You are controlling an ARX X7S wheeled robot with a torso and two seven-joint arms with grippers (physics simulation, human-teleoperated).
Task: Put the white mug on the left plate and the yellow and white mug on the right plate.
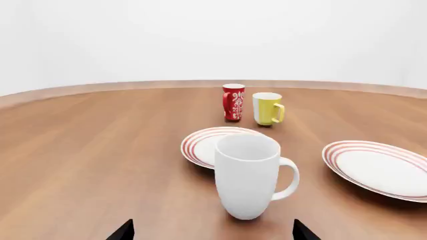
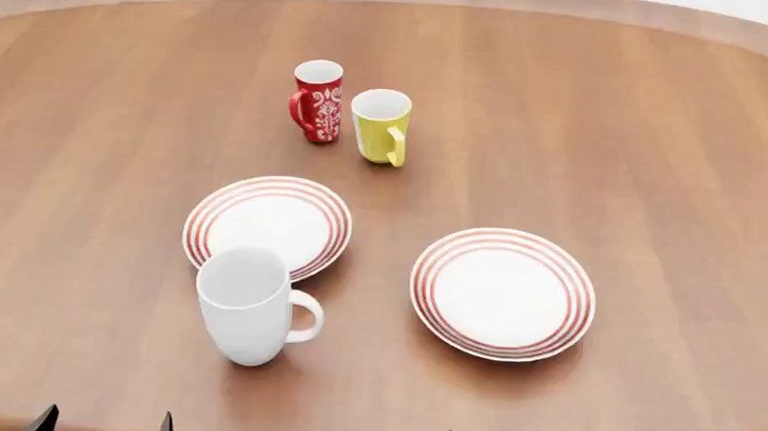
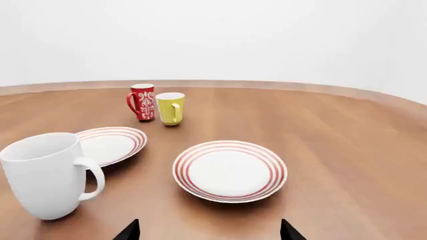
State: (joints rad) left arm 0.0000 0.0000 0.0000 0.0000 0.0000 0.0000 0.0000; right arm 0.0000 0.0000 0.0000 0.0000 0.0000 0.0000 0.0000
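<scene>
Taking the left plate (image 2: 269,223) as landmark, the white mug (image 2: 247,307) stands upright on the tabletop (image 2: 642,138) at its near edge, the yellow and white mug (image 2: 380,125) beyond, the right plate (image 2: 503,293) alongside; all three views show the yellow mug's white part, and both arms' fingers (image 1: 122,232) spread wide, empty.

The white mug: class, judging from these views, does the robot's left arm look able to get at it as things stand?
Probably yes. The white mug stands upright on the table, just in front of the left gripper, whose fingertips are spread wide. Nothing lies between them; the left plate sits behind the mug.
</scene>
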